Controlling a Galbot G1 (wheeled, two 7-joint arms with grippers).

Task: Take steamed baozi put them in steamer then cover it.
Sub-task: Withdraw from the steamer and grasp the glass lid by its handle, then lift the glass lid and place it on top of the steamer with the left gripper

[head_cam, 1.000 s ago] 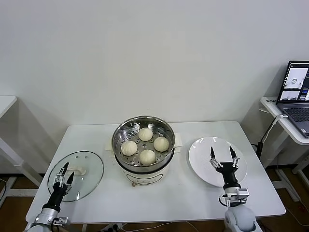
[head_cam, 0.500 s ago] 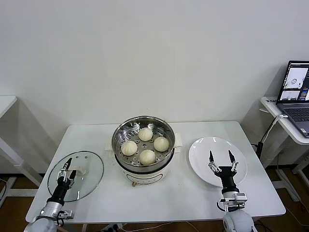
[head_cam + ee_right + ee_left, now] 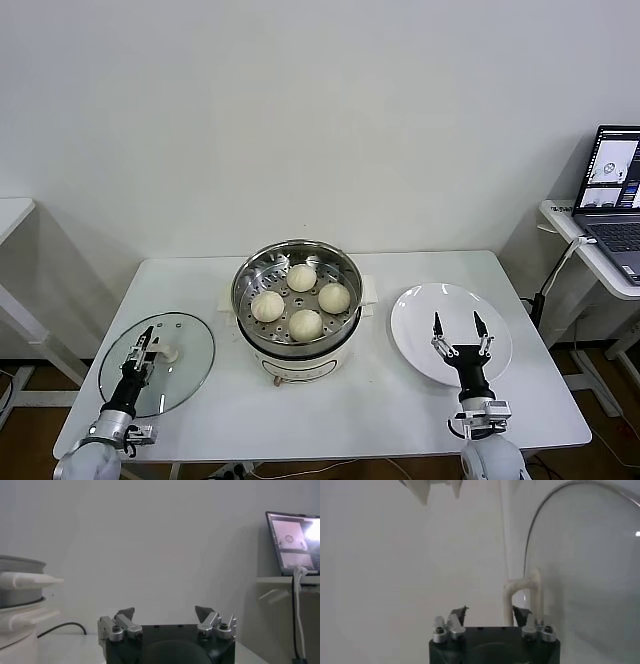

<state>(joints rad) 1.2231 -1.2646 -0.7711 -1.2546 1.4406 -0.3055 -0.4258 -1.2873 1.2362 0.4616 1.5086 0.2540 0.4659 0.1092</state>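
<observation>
From the head view, all four baozi [image 3: 301, 297] sit in the steamer [image 3: 297, 292] mid-table, so only the glass lid [image 3: 157, 363] remains, lying flat to the robot's left; the left gripper [image 3: 143, 350] hovers at its white handle [image 3: 163, 353], jaws partly closed but gripping nothing, seemingly to lift it. The left wrist view shows that handle [image 3: 524, 600] just beyond the gripper [image 3: 491, 616], nearer one finger, not yet clamped. In the right wrist view the right gripper [image 3: 165, 615] idles with jaws wide apart and empty, over the empty white plate [image 3: 452, 331].
</observation>
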